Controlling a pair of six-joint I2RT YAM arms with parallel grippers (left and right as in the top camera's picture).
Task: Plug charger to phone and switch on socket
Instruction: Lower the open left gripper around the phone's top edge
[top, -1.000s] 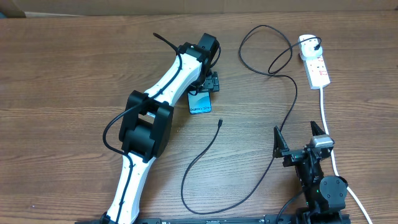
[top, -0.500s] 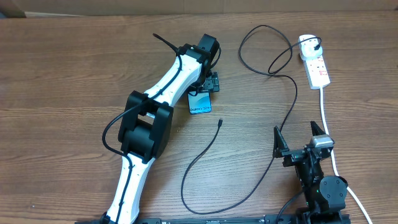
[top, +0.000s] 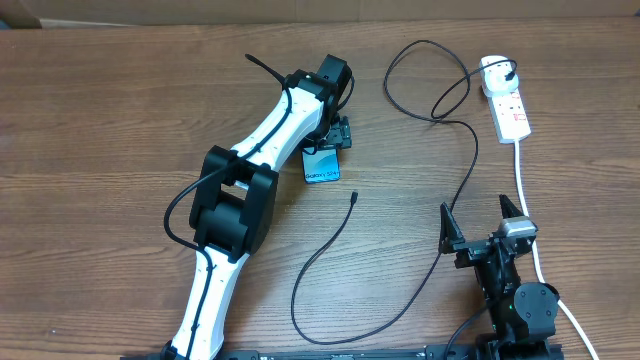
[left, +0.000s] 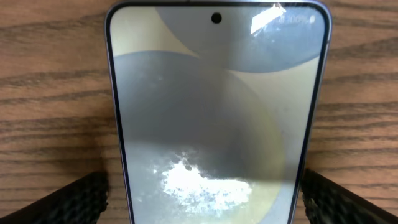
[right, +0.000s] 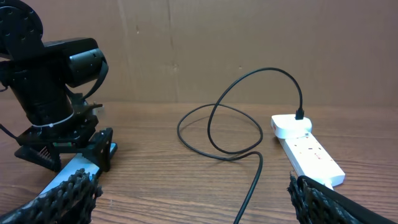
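Note:
The phone (top: 322, 171) lies flat on the wooden table with its blue-teal screen up. It fills the left wrist view (left: 217, 112). My left gripper (top: 336, 134) is open and low over the phone's far end, one finger on each side (left: 204, 200), with a thin gap on the left. The charger's black cable (top: 452, 170) runs from the white adapter (top: 496, 69), plugged into the socket (top: 512, 112), and ends at its connector tip (top: 354, 197), loose on the table below the phone. My right gripper (top: 485, 228) is open and empty at the front right (right: 198, 205).
The socket's thick white cord (top: 524, 190) runs down the right side past my right arm. In the right wrist view the socket (right: 311, 155), the adapter (right: 291, 126) and the cable loop (right: 236, 112) lie ahead, before a brown cardboard wall (right: 205, 37).

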